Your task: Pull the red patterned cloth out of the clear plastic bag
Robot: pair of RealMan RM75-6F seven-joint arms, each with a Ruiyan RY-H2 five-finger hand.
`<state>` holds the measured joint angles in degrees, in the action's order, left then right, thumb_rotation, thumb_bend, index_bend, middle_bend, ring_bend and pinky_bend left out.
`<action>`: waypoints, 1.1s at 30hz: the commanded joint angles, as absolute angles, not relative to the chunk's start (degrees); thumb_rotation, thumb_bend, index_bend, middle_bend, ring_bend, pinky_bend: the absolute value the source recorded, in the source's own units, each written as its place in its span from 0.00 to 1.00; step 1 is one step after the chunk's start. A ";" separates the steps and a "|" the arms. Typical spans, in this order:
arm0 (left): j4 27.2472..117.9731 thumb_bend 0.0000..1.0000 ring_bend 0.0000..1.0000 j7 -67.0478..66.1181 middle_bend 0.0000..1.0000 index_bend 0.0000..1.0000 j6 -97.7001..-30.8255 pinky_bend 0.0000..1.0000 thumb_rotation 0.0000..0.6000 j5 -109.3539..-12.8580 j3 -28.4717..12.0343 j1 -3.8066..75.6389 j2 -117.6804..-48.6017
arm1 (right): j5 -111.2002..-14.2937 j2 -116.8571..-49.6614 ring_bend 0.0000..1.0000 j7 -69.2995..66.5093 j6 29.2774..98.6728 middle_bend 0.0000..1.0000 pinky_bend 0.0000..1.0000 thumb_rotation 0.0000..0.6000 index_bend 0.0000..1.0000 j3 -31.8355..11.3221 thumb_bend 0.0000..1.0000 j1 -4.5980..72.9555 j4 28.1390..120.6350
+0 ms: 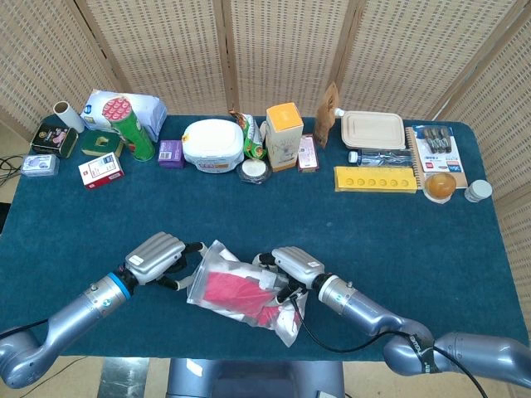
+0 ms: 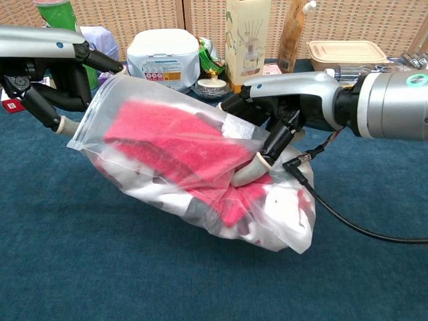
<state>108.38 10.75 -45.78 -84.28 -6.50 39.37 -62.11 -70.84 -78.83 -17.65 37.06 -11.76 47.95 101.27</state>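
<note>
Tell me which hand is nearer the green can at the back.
Left. The left hand is at the bag's open end, below the green can; the right hand grips the bag farther right.

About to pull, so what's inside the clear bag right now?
Inside the clear plastic bag, the red patterned cloth lies bunched with white areas. The right hand hides its far end.

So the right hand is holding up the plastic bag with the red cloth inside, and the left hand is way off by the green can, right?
Not quite. The left hand is at the bag's open end, far from the green can, as the chest view shows. The right hand does hold the bag, red cloth inside.
</note>
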 commanded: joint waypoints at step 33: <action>104.71 0.60 1.00 16.17 1.00 0.83 -48.29 0.97 1.00 -80.12 -7.20 41.84 -70.51 | -69.95 -78.25 1.00 -23.63 36.46 0.80 1.00 1.00 0.76 -12.20 0.38 47.85 100.59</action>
<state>104.62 15.91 -48.18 -80.29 -7.16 41.97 -70.88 -70.06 -78.36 -23.37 36.60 -12.22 47.95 100.80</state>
